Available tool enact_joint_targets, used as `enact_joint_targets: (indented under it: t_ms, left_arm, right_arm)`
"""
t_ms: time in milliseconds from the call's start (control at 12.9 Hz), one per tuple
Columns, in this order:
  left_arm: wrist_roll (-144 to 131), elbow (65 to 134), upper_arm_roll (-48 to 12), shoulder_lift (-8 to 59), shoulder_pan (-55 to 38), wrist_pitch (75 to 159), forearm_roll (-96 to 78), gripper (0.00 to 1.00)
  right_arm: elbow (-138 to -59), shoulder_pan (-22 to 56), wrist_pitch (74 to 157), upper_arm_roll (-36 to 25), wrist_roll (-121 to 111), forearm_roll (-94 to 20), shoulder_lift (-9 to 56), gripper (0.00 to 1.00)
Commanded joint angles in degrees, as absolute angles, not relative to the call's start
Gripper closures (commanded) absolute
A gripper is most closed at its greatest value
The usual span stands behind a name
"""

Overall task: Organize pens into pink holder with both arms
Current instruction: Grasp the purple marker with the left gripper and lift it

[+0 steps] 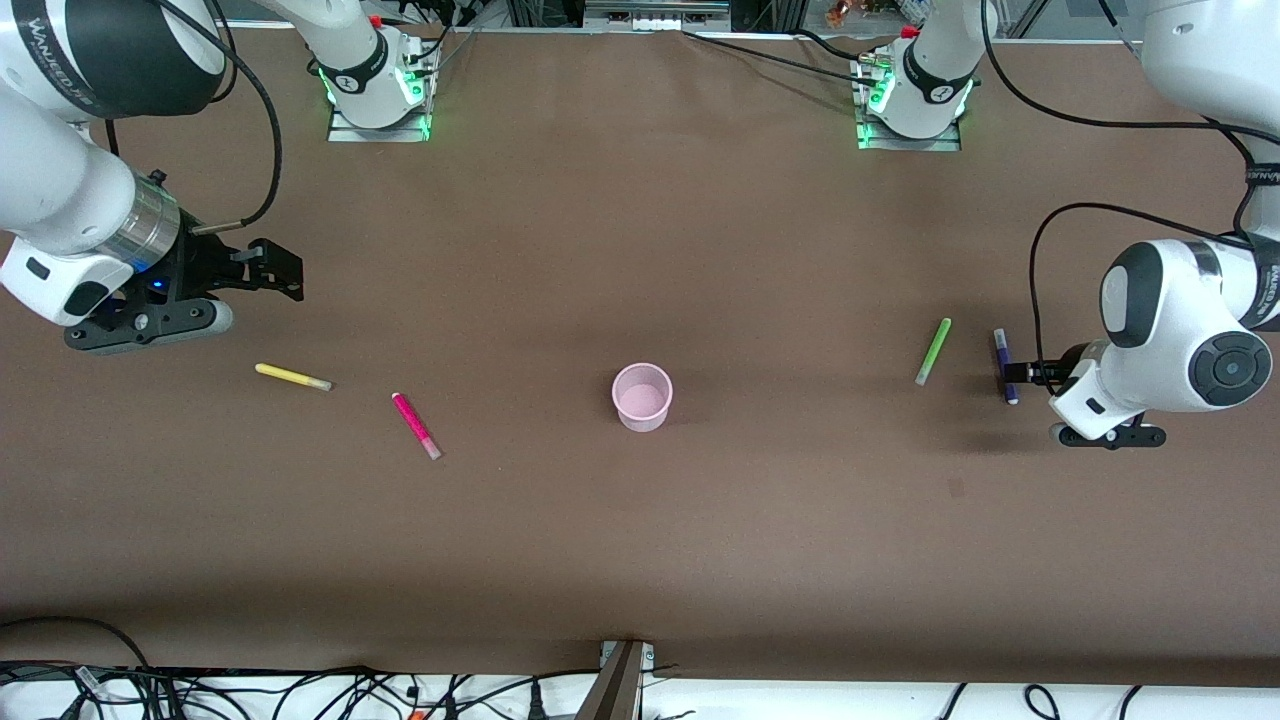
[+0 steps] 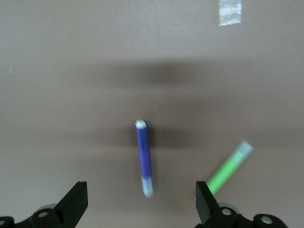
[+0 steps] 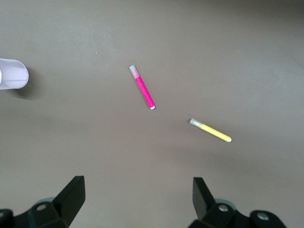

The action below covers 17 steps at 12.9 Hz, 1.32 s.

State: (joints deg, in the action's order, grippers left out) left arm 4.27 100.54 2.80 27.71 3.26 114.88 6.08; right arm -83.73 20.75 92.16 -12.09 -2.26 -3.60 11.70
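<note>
Left end effector (image 2: 141, 204): held spread, empty, over purple slim marker pen (image 1: 1005, 365) beside light green marker pen (image 1: 933, 351) | right end effector (image 3: 137, 202): spread, empty, near yellow marker pen (image 1: 292, 377), magenta marker pen (image 1: 415, 425) | pale pink round plastic cup (image 1: 641, 397): mid-tabletop (image 1: 640, 250).

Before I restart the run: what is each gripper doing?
Left gripper: open, empty, over the purple pen.
Right gripper: open, empty, near the yellow pen.

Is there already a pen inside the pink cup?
No, the pink holder is empty in the front view, and all four pens lie on the table.
</note>
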Motion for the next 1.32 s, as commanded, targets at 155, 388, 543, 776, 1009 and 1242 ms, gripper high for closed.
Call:
enact_joint_targets:
  t_ms: [155, 388, 543, 776, 1009, 1242]
  left_arm:
    - [7.2, 113.4, 2.5, 27.9, 5.4, 138.9, 7.3, 0.00]
    - [7.6, 115.2, 2.5, 30.8, 6.9, 144.5, 7.3, 0.00]
    - [7.6, 115.3, 2.5, 30.8, 6.9, 144.4, 7.3, 0.24]
    - [7.4, 116.0, 2.1, 30.8, 7.0, 144.2, 7.0, 0.49]
    - [7.4, 116.8, 1.9, 30.8, 7.0, 144.0, 6.6, 0.74]
    - [7.4, 116.9, 1.8, 30.4, 6.9, 143.6, 6.6, 1.00]
  right_arm:
    - [-82.9, 20.7, 92.0, -12.0, -1.7, -2.7, 12.0, 0.00]
    - [-82.9, 20.7, 92.0, -12.0, -1.7, -2.7, 12.0, 0.00]
    - [-82.9, 20.6, 92.0, -12.0, -1.7, -2.7, 12.0, 0.00]
    - [-82.9, 20.5, 92.0, -12.0, -1.7, -2.7, 12.0, 0.00]
    - [-82.9, 20.5, 92.0, -12.0, -1.7, -2.7, 12.0, 0.00]
    - [-82.9, 20.5, 92.0, -12.0, -1.7, -2.7, 12.0, 0.00]
